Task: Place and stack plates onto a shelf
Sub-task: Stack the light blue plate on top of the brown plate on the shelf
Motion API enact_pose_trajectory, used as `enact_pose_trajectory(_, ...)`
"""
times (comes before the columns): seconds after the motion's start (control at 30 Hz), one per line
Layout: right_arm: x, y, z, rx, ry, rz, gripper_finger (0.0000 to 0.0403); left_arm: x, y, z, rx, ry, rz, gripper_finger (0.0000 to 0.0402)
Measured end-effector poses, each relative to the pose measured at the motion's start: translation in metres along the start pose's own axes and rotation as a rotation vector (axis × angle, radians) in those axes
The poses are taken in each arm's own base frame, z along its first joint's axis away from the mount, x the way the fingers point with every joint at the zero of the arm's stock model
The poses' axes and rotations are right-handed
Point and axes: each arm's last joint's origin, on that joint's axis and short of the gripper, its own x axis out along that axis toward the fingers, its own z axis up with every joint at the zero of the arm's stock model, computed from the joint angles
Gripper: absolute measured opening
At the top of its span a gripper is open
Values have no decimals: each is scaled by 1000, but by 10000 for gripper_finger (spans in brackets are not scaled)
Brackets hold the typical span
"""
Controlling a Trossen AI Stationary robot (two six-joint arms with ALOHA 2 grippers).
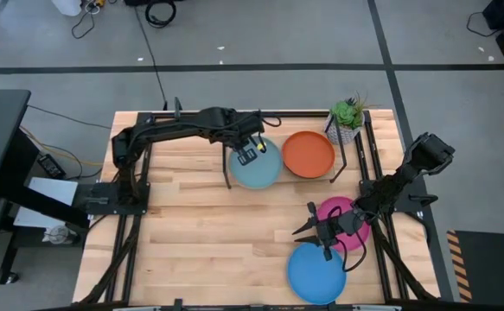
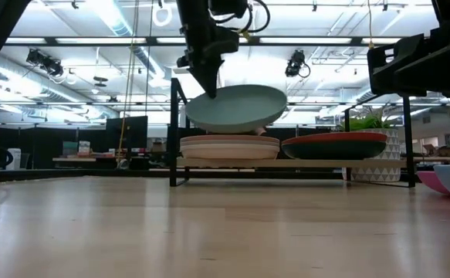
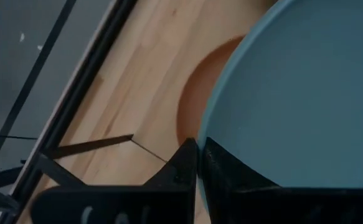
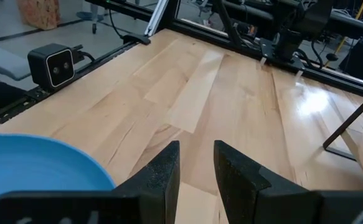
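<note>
The light blue plate point(image 2: 236, 108) hangs tilted from my left gripper point(image 1: 250, 152), fingers clamped on its rim, directly above the pale stack point(image 2: 229, 147) on the shelf point(image 2: 286, 163). Just beside it sits the orange plate point(image 1: 309, 153), leaving little sideways room. My right gripper point(image 1: 325, 231) waits parted, empty, between the magenta plate point(image 1: 348, 210) and bright blue plate point(image 1: 316, 273).
</note>
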Motion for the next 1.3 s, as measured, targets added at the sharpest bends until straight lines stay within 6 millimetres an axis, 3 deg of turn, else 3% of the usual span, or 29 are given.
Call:
enact_pose_trajectory(0.23,0,0,0,1,0,1,104,11,1,0,1,31,17,32)
enact_pose_trajectory(0.57,0,0,-1,-4,6,2,104,18,-2,4,33,10,38,116)
enact_pose_trajectory(0.8,0,0,-1,-11,6,0,105,8,-14,8,102,-56,14,117)
enact_pose_trajectory(0.93,0,0,-1,-11,7,0,105,7,-36,5,156,-60,-71,117)
enact_pose_trajectory(1.13,0,0,0,-13,4,0,105,19,-91,-6,294,-67,-125,117)
enact_pose_trajectory(1.3,0,0,0,-11,-1,-1,105,35,-130,-8,286,-164,-60,117)
